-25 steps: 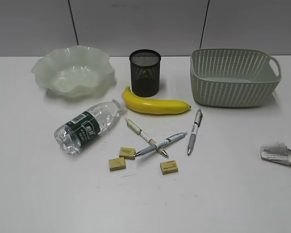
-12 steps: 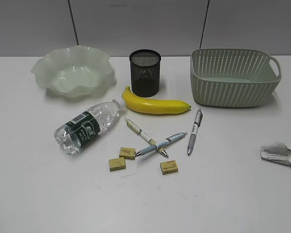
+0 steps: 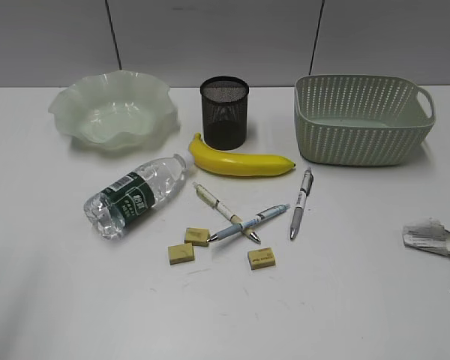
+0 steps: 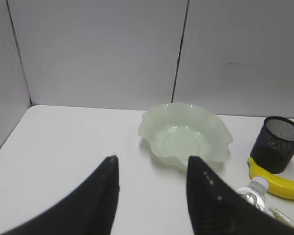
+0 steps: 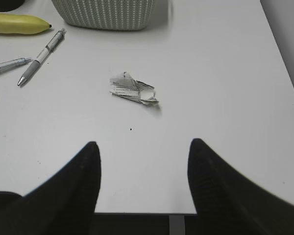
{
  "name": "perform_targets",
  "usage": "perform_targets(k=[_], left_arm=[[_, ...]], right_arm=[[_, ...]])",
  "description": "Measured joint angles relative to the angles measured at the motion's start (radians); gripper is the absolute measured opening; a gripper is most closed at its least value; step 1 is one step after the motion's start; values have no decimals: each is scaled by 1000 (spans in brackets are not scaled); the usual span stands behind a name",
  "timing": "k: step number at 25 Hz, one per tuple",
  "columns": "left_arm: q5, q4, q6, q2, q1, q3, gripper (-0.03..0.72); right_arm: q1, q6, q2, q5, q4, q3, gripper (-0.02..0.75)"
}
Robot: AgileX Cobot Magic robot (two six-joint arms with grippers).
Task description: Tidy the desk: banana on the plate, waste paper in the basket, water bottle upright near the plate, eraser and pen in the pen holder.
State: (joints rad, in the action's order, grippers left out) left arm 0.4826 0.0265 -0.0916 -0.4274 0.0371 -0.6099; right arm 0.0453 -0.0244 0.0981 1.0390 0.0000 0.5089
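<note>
Your banana lies flat on the white desk, just in front of the black mesh pen holder, its left tip close to the cap of the water bottle, which lies on its side in front of the wavy-rimmed green plate at the back left. Nearer you, three pens are scattered, two of them crossing, with three yellowish erasers just below them. The perforated green basket stands at the back right, and the crumpled waste paper sits well apart near the desk's right edge. Behind everything you see plain grey wall panels with dark seams. Your left gripper hovers with its jaws parted and nothing between them, facing the plate; your right gripper hangs over the desk's near edge, jaws spread wide and empty, the paper ahead of it
</note>
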Motion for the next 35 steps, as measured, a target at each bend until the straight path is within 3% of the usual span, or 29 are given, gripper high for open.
perform_targets(k=[5, 9, 12, 15, 21, 25, 31, 35], left_arm=[[-32, 47, 76, -290, 0, -145, 342], [17, 248, 299, -547, 15, -306, 351], [116, 408, 494, -711, 82, -427, 376], [170, 457, 595, -873, 181, -525, 395], [187, 451, 703, -1164, 359, -729, 407], [214, 367, 723, -1344, 454, -899, 482], [277, 286, 723, -1587, 544, -1136, 524], [288, 155, 724, -1704, 593, -1235, 525]], right_arm=[[0, 0, 0, 0, 0, 0, 454], [0, 0, 0, 0, 0, 0, 454], [0, 0, 0, 0, 0, 0, 454], [0, 0, 0, 0, 0, 0, 454], [0, 0, 0, 0, 0, 0, 454], [0, 0, 0, 0, 0, 0, 454], [0, 0, 0, 0, 0, 0, 454], [0, 0, 0, 0, 0, 0, 454]])
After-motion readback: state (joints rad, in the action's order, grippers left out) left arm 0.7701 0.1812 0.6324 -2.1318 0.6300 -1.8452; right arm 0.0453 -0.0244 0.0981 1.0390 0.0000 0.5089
